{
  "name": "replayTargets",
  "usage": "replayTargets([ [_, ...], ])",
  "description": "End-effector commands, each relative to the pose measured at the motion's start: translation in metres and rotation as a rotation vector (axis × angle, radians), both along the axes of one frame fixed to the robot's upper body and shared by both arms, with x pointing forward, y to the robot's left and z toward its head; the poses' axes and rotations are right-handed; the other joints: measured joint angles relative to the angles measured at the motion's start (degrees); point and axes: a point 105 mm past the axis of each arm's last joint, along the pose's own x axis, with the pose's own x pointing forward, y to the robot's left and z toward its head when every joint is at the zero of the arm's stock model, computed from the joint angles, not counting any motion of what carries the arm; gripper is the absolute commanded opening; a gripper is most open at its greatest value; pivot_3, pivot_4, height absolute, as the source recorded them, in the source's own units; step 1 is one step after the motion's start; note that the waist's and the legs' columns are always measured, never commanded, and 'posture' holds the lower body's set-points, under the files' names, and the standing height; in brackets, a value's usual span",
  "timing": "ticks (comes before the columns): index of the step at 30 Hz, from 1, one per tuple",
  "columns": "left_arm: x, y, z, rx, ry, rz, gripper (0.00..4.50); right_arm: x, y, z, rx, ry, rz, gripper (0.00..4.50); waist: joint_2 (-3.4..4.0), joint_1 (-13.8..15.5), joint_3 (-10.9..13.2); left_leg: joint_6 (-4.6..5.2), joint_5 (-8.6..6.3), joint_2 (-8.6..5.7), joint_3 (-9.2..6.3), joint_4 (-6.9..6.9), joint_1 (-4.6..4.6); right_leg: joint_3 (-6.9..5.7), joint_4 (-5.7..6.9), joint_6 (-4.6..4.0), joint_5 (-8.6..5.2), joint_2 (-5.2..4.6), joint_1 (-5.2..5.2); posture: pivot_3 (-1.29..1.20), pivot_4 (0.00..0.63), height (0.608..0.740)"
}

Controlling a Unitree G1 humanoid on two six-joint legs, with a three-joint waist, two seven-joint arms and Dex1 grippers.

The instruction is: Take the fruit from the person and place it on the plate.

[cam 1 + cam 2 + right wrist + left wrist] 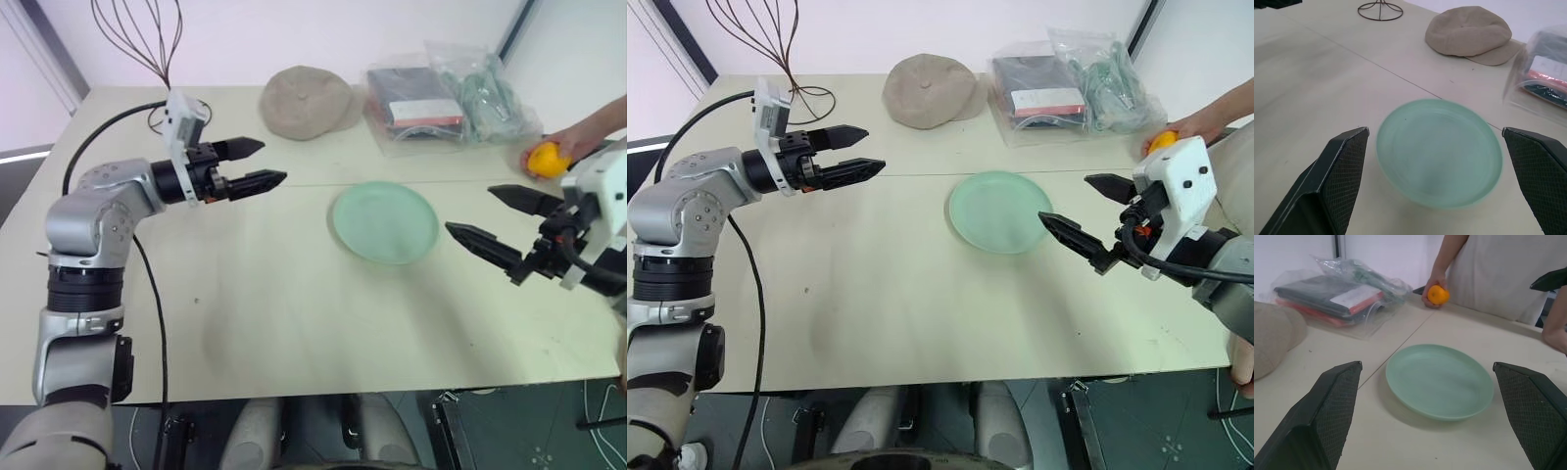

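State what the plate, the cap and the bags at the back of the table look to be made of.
Plate: likely plastic or glazed ceramic, smooth mint green with a soft sheen.
Cap: beige woven cloth, matte, softly creased.
Bags: thin clear plastic film, crinkled and glinting, with their contents showing through.

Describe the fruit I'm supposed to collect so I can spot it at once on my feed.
Start at the pale wooden table and find the round mint-green plate near its middle. Beyond the plate, toward the far right edge next to the clear plastic bags of packaged goods, a person's bare hand holds the small round orange-yellow fruit. It is the only bright orange thing there.
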Motion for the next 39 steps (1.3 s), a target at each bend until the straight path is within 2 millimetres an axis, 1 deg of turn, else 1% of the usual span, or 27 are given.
replayTargets([
  [1, -0.0066, -0.0002, 0.0127, -0.011, -0.061, -0.011, 4.50, -0.0020, -0.0034, 0.0089, -0.019, -0.040, -0.011, 4.45, 0.00, -0.01, 0.00, 0.00, 0.00, 0.00, 0.00, 0.00, 0.00, 0.00, 0.00, 0.00, 0.00, 0.00, 0.00, 0.00, 0.150, 0.740],
  [9, -0.0066, 0.0002, 0.0153, -0.036, -0.053, 0.004, 4.50, 0.0009, -0.0037, 0.0068, -0.019, -0.034, -0.006, 4.45, 0.00, -0.01, 0.00, 0.00, 0.00, 0.00, 0.00, 0.00, 0.00, 0.00, 0.00, 0.00, 0.00, 0.00, 0.00, 0.00, 0.150, 0.740],
  [20, -0.0089, -0.0009, 0.0129, -0.034, -0.056, 0.004, 4.50, 0.0030, -0.0008, 0.0077, -0.020, -0.040, 0.008, 4.45, 0.00, 0.01, 0.00, 0.00, 0.00, 0.00, 0.00, 0.00, 0.00, 0.00, 0.00, -0.02, -0.01, 0.00, 0.00, 0.00, 0.150, 0.740],
  [39, -0.0085, -0.0046, 0.0127, -0.032, -0.050, -0.019, 4.50, -0.0021, 0.0014, 0.0054, -0.011, -0.034, -0.004, 4.45, 0.00, 0.00, 0.00, 0.00, 0.00, 0.00, 0.00, 0.00, 0.00, 0.00, -0.01, -0.09, -0.05, 0.00, 0.00, 0.00, 0.150, 0.740],
])
